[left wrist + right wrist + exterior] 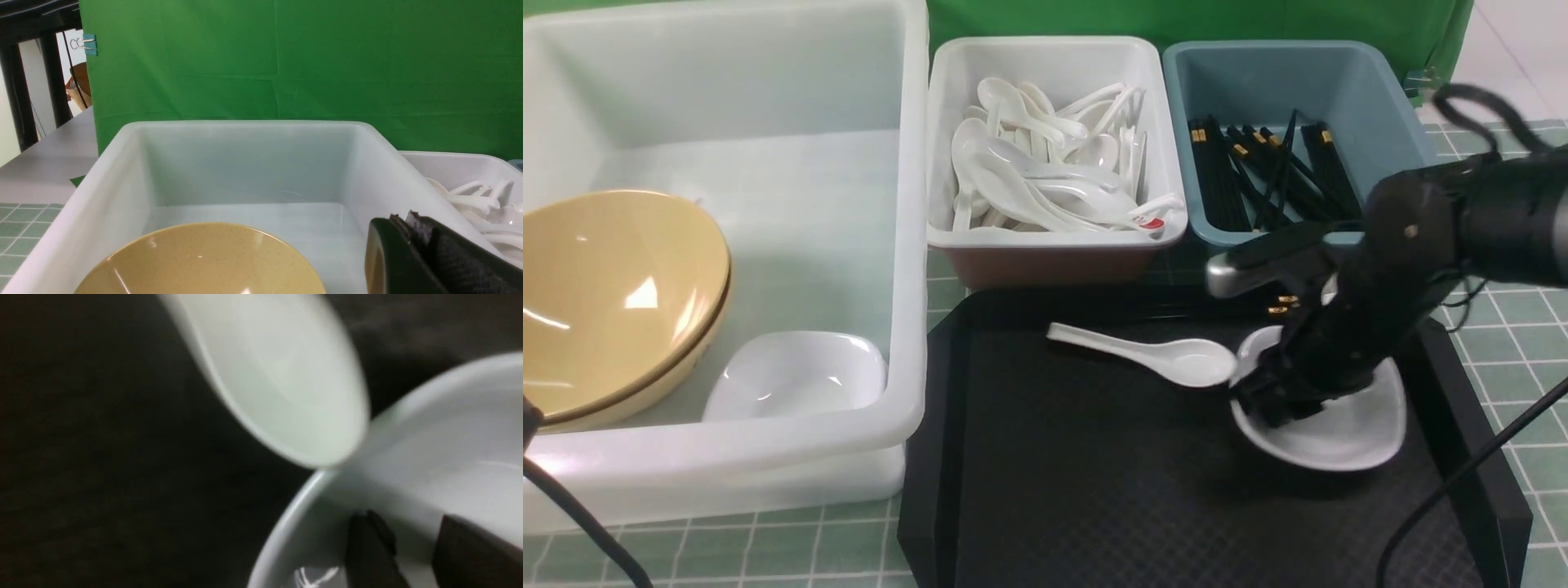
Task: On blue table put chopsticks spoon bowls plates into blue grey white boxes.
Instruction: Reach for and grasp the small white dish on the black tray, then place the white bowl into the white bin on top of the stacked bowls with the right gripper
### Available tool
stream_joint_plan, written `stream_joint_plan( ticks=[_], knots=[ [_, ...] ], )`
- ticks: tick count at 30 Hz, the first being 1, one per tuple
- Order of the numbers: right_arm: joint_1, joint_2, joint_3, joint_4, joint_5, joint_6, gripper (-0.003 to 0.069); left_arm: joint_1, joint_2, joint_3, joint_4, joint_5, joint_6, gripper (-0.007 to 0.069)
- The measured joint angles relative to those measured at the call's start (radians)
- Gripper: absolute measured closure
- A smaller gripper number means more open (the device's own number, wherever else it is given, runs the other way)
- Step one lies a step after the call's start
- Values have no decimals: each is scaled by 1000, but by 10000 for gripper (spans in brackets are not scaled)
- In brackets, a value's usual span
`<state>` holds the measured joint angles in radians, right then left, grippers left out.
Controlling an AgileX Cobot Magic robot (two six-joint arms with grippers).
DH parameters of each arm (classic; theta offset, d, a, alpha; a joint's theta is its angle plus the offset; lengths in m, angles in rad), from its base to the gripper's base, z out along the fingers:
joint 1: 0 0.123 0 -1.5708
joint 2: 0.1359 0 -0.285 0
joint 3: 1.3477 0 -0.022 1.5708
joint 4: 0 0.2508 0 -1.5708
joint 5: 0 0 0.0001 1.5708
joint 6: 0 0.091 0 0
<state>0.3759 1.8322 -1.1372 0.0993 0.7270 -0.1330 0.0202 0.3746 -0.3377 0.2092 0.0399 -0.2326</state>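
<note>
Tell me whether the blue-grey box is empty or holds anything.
Not empty. The blue-grey box holds a pile of black chopsticks with gold bands, lying across its floor.

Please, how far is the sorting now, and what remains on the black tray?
Done: tan bowls and one white plate lie in the large white box; spoons fill the small white box, chopsticks the blue-grey box. In hand: the right gripper reaches into the second plate on the black tray; grip unclear. Remaining: that plate, a loose spoon, loose chopsticks at the tray's far edge.
</note>
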Motion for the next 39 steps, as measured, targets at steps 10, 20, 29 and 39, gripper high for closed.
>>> stream_joint_plan(
  ticks=[10, 20, 29, 39],
  knots=[
    [-144, -120, -52, -12, 75, -6, 121, 0, 0, 8, 2, 1, 1, 620],
    [-155, -14, 14, 4, 50, -33, 263, 0, -1, 8, 2, -1, 1, 620],
    [-140, -200, -26, 12, 211, -76, 582, 0, -1, 8, 3, 0, 3, 620],
    [186, -302, -389, 120, 48, -79, 584, 0, -1, 8, 3, 0, -17, 620]
  ],
)
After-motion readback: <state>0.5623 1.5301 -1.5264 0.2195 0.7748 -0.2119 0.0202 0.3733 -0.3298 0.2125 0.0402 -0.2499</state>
